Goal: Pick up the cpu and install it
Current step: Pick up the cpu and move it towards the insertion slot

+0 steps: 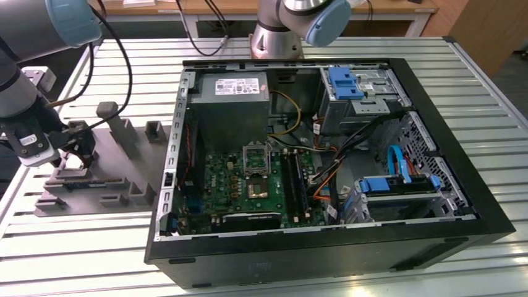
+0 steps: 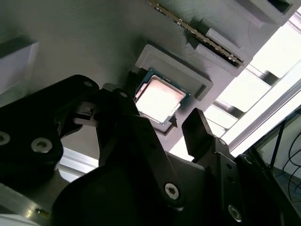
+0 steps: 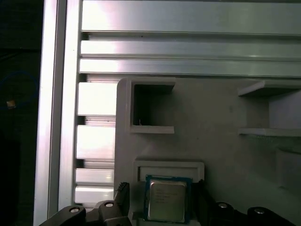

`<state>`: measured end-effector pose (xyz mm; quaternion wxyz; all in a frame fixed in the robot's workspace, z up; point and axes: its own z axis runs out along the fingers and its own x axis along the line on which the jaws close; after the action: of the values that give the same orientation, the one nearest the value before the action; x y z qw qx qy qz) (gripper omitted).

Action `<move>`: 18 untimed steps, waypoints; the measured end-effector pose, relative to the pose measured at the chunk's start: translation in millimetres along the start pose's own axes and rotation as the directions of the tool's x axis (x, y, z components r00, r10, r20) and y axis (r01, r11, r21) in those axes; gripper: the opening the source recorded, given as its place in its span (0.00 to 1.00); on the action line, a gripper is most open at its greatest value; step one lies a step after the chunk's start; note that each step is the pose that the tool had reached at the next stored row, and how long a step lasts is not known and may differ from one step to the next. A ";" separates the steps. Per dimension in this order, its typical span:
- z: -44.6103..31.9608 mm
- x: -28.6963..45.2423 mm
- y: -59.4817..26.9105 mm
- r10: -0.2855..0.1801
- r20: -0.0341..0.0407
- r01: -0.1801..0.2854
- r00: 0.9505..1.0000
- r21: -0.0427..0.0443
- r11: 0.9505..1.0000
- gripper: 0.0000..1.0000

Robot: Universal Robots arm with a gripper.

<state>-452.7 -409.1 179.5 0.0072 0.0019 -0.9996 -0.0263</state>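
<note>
The cpu (image 2: pixel 159 98), a flat square chip with a shiny metal top, lies in a shallow recess of the grey moulded tray (image 2: pixel 94 42). In the first wrist view the cpu (image 3: pixel 165 201) sits just below a raised lip of the tray (image 3: pixel 216 141). My gripper (image 2: pixel 160 117) is open, with one black finger (image 2: pixel 123 107) on each side of the chip and a gap showing on both sides; it also appears in the first wrist view (image 3: pixel 162 190). In the exterior view the gripper (image 1: pixel 78 156) hangs low over the tray (image 1: pixel 123 170) on that view's left.
An open computer case (image 1: pixel 330 247) lies flat at the middle of the slatted metal table (image 1: pixel 74 247), its motherboard showing an open socket (image 1: pixel 256 156). Upright blocks (image 1: pixel 123 130) rise from the tray near the gripper. A second arm's base (image 1: pixel 276 31) stands behind the case.
</note>
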 end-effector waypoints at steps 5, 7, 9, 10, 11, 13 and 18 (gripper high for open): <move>1.2 0.5 -0.2 0.000 -0.001 0.000 1.000 0.000 1.000 0.65; 1.6 0.4 -0.2 0.000 0.000 0.000 1.000 0.000 1.000 0.65; 1.7 0.4 -0.1 0.000 0.000 0.000 1.000 0.000 1.000 0.65; 1.7 0.4 -0.2 0.000 0.000 0.000 1.000 0.000 1.000 0.65; 1.7 0.4 -0.1 0.000 0.000 0.000 1.000 0.000 1.000 0.65; 1.6 0.4 -0.2 0.000 0.000 0.000 1.000 0.000 1.000 0.65; 1.7 0.4 -0.1 0.000 0.000 0.000 1.000 0.000 1.000 0.56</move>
<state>-453.1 -409.1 177.8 0.0073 0.0018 -0.9996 -0.0262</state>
